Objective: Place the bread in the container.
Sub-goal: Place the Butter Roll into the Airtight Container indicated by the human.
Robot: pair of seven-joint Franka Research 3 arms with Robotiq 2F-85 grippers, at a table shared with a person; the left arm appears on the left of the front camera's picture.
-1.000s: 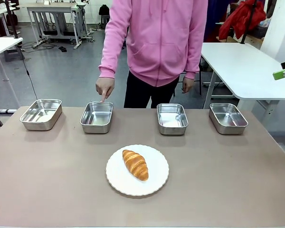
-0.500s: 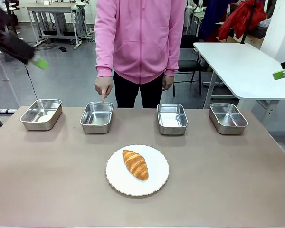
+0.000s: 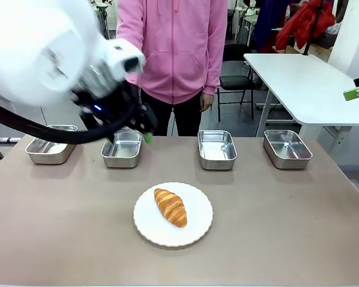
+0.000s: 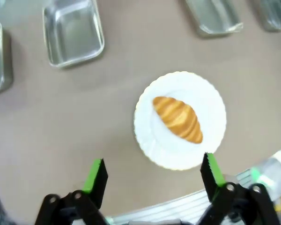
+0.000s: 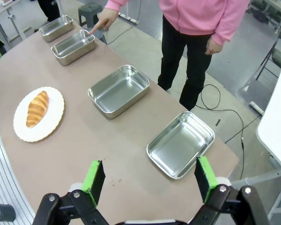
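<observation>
The bread [image 3: 170,207] lies on the white plate [image 3: 194,230], a little left of the plate's middle. One tapered end points at the plate's far-left rim and the other at its near-right rim. Nothing touches the bread.

Beyond the plate, 4 steel trays stand in a row across the brown table [image 3: 287,239]. The outer left tray [image 3: 48,146] and the pointed-at tray [image 3: 122,149] stand beyond the plate to its left. The inner right tray [image 3: 217,149] and the outer right tray [image 3: 287,148] stand beyond it to its right. All 4 are well apart from the plate.

A person in a pink hoodie [image 3: 173,42] stands on the far side of the plate. In the right wrist view the person's hand [image 5: 104,18] reaches down, its forefinger at the far rim of the pointed-at tray.

The left gripper [image 4: 153,173] hangs above the table with its jaws spread wide and nothing between them. Its camera looks down on the plate, which lies just past the 2 green pads [image 4: 96,174]. In the front view the left arm [image 3: 48,54] is blurred. It is high above the table, to the plate's left, and covers part of the pointed-at tray.

The right gripper [image 5: 149,178] hangs high, well to the right of the plate, with its jaws also wide apart and empty.
</observation>
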